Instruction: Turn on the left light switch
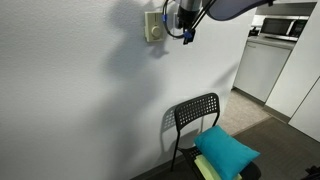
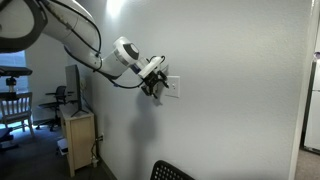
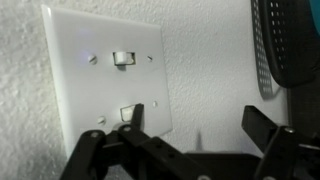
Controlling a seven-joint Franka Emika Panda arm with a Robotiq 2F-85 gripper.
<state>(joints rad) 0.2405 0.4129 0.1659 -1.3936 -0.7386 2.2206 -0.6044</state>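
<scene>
White plastic, the square wall plate (image 3: 75, 70) sits straight ahead of the gripper (image 3: 192, 128), whose jaws stand wide apart with nothing between them. The left light switch (image 3: 126, 112) is, I think, the lower of the plate's two rockers in the turned wrist view. It lies just beside one fingertip (image 3: 134, 122) and well off the gripper's middle, so the push looks likely to fall to that nearer finger.

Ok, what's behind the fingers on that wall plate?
Wrist view: one of the fingers overlaps the lower switch, hiding part of it. The upper switch and most of the wall plate show clear; the plate's bottom edge is covered.
</scene>
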